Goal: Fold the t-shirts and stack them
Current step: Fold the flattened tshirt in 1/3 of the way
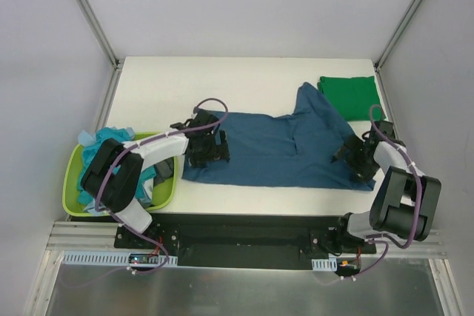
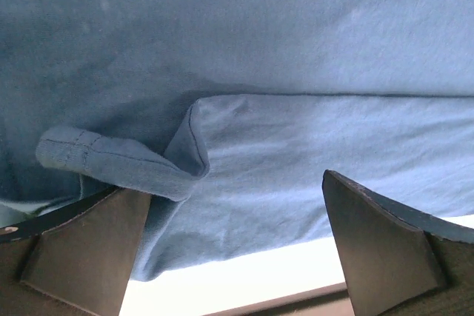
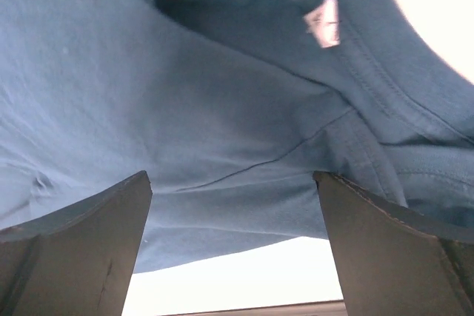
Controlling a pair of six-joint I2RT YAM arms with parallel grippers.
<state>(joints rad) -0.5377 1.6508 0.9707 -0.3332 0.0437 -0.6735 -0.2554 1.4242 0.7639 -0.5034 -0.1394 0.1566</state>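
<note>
A dark teal-blue t-shirt [image 1: 274, 149] lies spread flat across the middle of the white table, one sleeve reaching up towards the back right. A folded bright green t-shirt [image 1: 349, 95] lies at the back right. My left gripper [image 1: 207, 155] is open over the blue shirt's left hem; in the left wrist view [image 2: 233, 242] a folded hem corner [image 2: 118, 160] rests on its left finger. My right gripper [image 1: 354, 159] is open at the shirt's right edge by the collar; in the right wrist view [image 3: 233, 246] the blue cloth [image 3: 185, 94] and its label [image 3: 323, 21] fill the frame.
A lime-green plastic basket [image 1: 74, 175] stands at the near left, holding light turquoise [image 1: 104, 142] and dark shirts. The table's near edge runs just below the blue shirt. Frame posts rise at the back corners.
</note>
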